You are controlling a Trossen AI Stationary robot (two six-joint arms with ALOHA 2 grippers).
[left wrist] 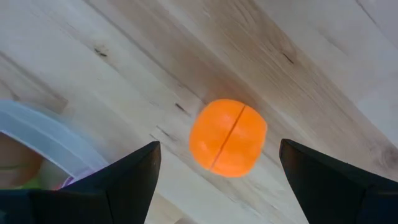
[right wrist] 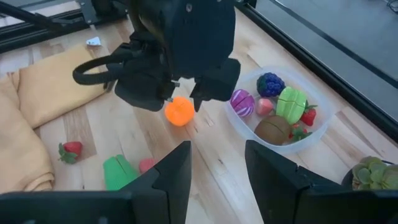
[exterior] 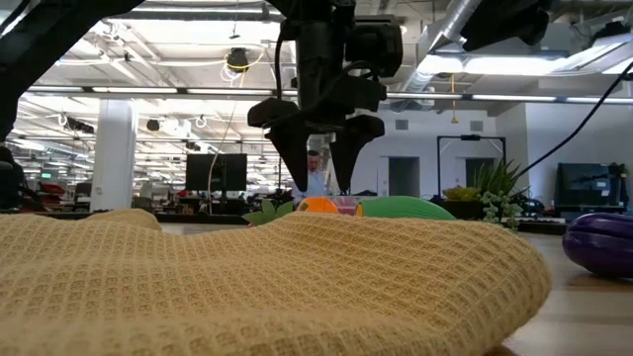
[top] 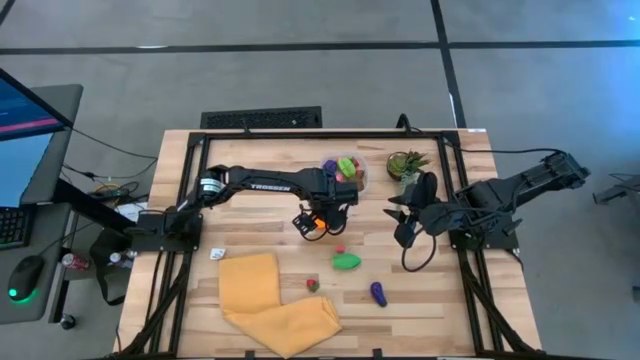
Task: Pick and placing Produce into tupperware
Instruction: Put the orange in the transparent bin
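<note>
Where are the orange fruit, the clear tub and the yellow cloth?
orange fruit (left wrist: 227, 137): left wrist view, middle of its top, on the seam.
clear tub (right wrist: 323, 127): right wrist view, its near rim.
yellow cloth (top: 262, 297): high view, middle of the folded fabric.
</note>
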